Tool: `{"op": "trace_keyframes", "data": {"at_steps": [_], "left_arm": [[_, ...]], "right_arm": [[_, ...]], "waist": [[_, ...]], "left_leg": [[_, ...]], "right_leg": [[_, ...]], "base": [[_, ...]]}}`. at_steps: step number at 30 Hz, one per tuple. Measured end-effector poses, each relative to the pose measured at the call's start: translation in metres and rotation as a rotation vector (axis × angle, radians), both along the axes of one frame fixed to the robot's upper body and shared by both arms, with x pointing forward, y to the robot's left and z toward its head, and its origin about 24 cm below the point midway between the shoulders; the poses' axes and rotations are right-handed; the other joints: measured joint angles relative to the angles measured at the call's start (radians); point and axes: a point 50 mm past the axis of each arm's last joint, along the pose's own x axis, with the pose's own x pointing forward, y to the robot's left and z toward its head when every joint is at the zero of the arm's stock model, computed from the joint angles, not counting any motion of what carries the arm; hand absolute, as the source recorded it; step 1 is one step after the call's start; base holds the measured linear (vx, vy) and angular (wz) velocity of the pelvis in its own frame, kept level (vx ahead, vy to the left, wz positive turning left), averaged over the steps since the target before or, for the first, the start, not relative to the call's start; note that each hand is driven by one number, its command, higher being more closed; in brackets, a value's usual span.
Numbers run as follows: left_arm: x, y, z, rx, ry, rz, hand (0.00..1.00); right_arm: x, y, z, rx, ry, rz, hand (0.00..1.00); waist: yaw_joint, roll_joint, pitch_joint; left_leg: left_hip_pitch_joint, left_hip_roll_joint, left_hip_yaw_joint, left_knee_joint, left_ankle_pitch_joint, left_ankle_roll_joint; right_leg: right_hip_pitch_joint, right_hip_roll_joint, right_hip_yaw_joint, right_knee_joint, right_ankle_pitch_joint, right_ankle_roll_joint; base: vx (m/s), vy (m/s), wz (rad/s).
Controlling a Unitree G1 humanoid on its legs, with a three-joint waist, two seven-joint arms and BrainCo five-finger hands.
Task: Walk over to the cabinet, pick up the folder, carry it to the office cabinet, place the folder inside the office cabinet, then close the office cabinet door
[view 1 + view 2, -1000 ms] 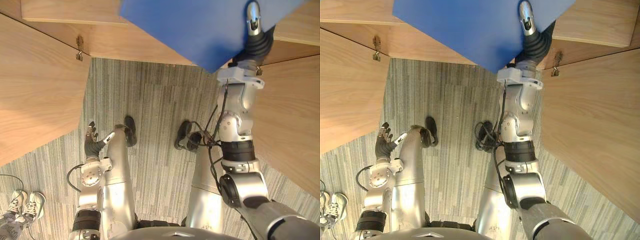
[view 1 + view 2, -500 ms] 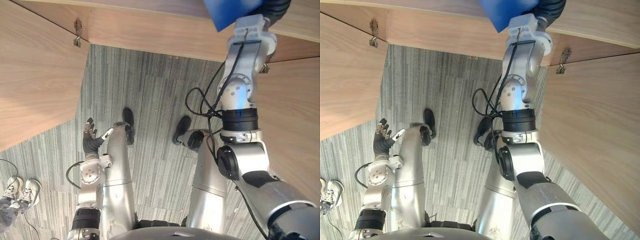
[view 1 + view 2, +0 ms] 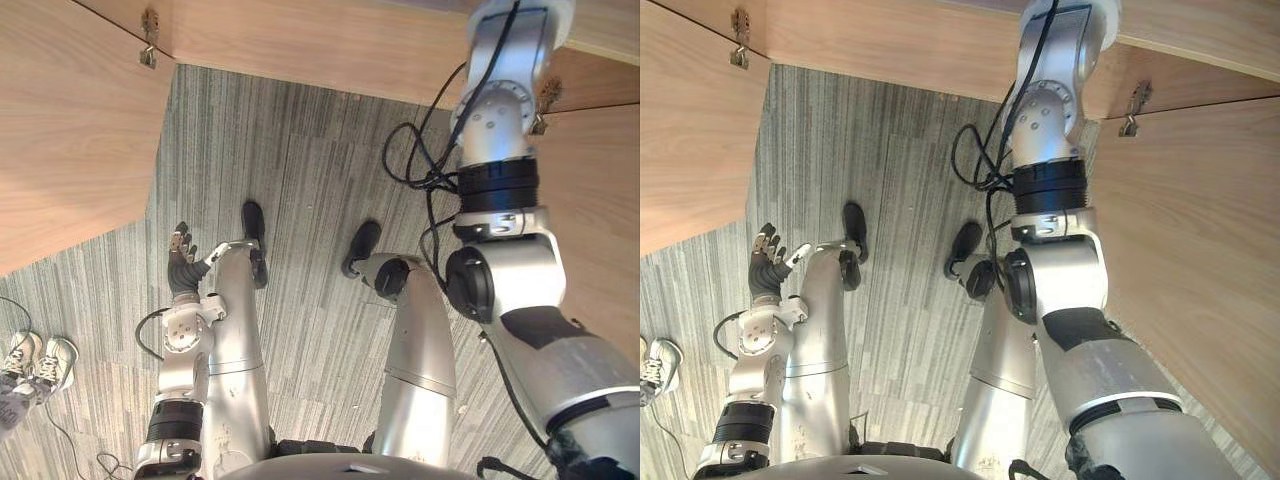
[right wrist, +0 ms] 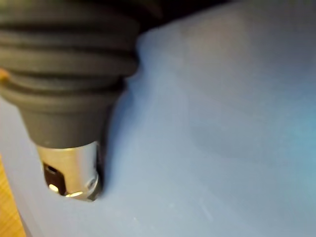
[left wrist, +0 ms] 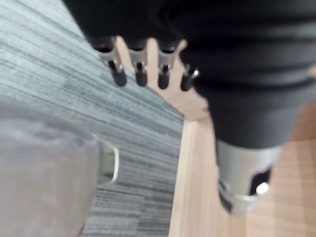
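One hand loaded, one idle. In the right wrist view we see the right hand (image 4: 69, 170) with its thumb pressed flat onto the flat blue folder (image 4: 222, 123), pinching it. The other fingers are hidden under the folder, so we can't tell how they sit. We can't tell whether the folder is inside the cabinet or just in front of it.

In the eye views the right arm (image 3: 500, 130) reaches straight up, crossing the light wooden cabinet base panel (image 3: 320, 45) at the top edge.

The left hand (image 3: 181, 268) hangs low on the robot's left side, over the grey striped carpet floor (image 3: 300, 180). It holds nothing. In its wrist view the fingers (image 5: 139, 74) are straight and loosely spread, pointing at carpet and a wood panel.

The left wooden cabinet door (image 3: 60, 130) and the right wooden cabinet door (image 3: 1200, 250) both stand open, angled outward on either side of us. Small metal hinges (image 3: 1132, 108) show at the door corners.

A person's white sneakers (image 3: 30, 355) stand on the carpet at far lower left, well apart from the left hand.
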Motion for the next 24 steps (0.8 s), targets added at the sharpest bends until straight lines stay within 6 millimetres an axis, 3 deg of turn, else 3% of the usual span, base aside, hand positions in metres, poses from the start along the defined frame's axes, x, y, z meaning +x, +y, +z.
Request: {"op": "trace_keyframes", "data": {"at_steps": [24], "left_arm": [[0.0, 0.0, 0.0, 0.001, -0.001, 0.0, 0.0]], "right_arm": [[-0.016, -0.003, 0.039, 0.017, -0.109, 0.04, 0.0]], "waist": [[-0.004, -0.001, -0.001]], "left_leg": [[0.0, -0.001, -0.022, -0.103, 0.09, -0.009]], "right_leg": [[0.0, 0.01, -0.045, -0.066, 0.05, -0.034]], "base": [[0.0, 0.004, 0.01]]}}
